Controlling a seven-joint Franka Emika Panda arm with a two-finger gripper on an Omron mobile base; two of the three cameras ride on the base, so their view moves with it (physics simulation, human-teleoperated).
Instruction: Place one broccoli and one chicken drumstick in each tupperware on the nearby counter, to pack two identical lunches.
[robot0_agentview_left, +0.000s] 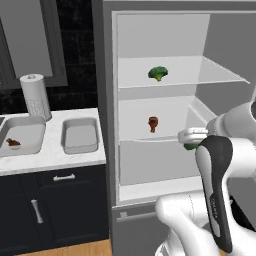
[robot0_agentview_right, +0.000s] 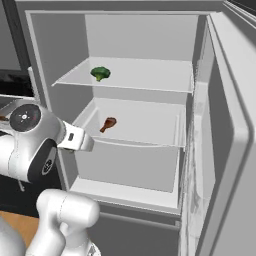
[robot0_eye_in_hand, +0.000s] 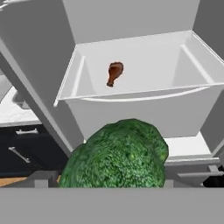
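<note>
Holding a broccoli (robot0_eye_in_hand: 116, 155) between its fingers, the pincer (robot0_agentview_left: 191, 140) hangs before the open fridge (robot0_agentview_right: 140, 30). Behind it, one chicken drumstick (robot0_eye_in_hand: 114, 73) lies in the middle drawer, and a second broccoli (robot0_agentview_left: 158, 73) sits on the shelf above. Leftward, two tupperware trays rest on the table (robot0_agentview_left: 55, 155): the nearer tupperware (robot0_agentview_left: 79, 135) empty, the farther tray (robot0_agentview_left: 22, 136) containing a drumstick (robot0_agentview_left: 12, 143).

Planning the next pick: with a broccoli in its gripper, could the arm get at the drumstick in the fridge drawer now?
Probably not yet. The way to the chicken drumstick in the open drawer looks free, but the gripper is shut on a broccoli.
</note>
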